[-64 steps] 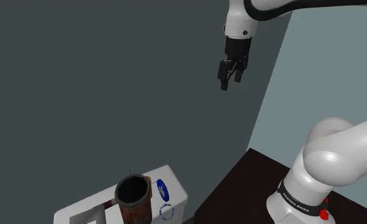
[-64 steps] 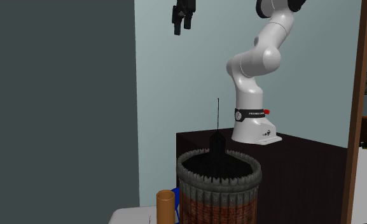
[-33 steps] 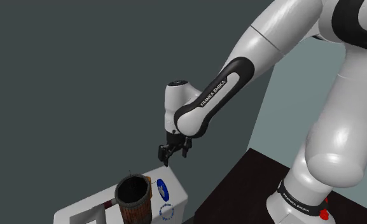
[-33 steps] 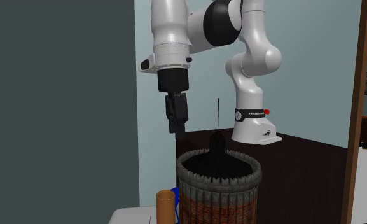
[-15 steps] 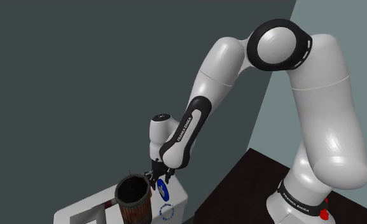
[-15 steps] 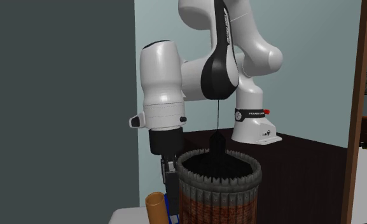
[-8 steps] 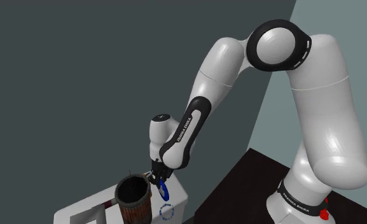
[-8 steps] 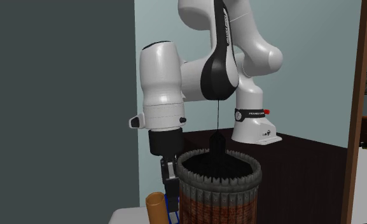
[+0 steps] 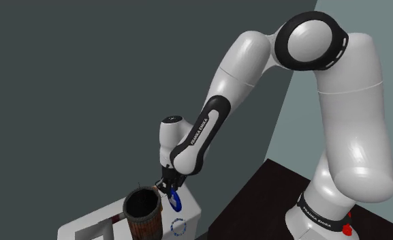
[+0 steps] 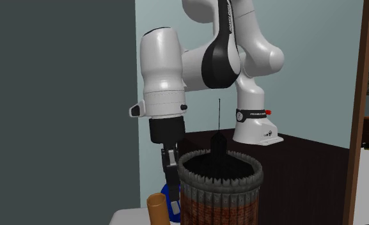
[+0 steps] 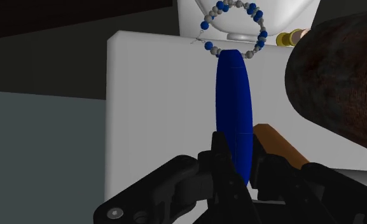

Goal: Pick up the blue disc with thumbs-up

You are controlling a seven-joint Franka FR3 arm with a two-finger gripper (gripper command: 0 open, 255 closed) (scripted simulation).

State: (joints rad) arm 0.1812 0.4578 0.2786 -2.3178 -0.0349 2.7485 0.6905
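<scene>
The blue disc [image 11: 234, 108] stands on edge between my two black fingers [image 11: 221, 159], seen side-on as a narrow blue oval. My gripper [image 11: 242, 168] is shut on its lower part. In the shoulder view the gripper [image 9: 169, 191] holds the disc [image 9: 176, 200] just above the white table [image 9: 190, 199], close beside the dark basket [image 9: 144, 211]. In the second exterior view the gripper [image 10: 171, 167] comes straight down just left of the basket, with the blue disc [image 10: 172, 197] under it.
A tall brown woven basket [image 10: 220, 185] with a dark inside stands right beside the gripper. A blue and grey bead bracelet [image 11: 208, 46] lies on the table beyond the disc. A brown cylinder [image 10: 156, 209] stands near the basket. The dark stand [image 9: 270, 187] is to the shoulder view's right.
The fingers have shut on the blue disc, and the hand has risen a little with the disc in it, off the table.
</scene>
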